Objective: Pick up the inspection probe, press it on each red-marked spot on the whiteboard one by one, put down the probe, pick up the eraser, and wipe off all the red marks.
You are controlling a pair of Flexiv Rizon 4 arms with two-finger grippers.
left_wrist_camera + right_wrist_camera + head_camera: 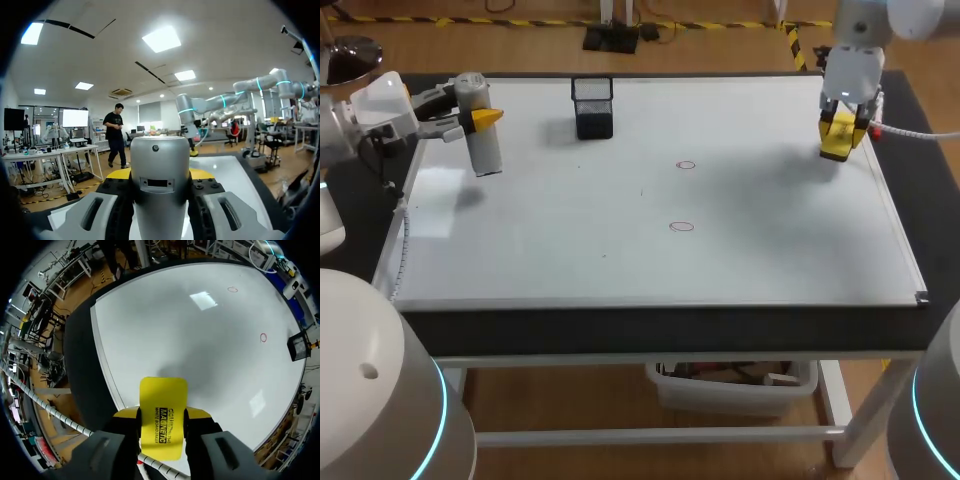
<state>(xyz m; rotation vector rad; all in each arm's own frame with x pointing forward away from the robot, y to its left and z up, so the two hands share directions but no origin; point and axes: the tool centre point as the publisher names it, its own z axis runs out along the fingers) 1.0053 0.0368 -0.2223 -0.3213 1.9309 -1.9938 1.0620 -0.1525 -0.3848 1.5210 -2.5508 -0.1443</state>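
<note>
Probe clenched in left hand; right hand grasps eraser.
Press tip squarely on each red mark, upright.

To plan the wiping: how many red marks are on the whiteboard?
2. The far red mark is right of the black mesh holder; the near red mark lies centrally. The eraser could hide more.
</note>
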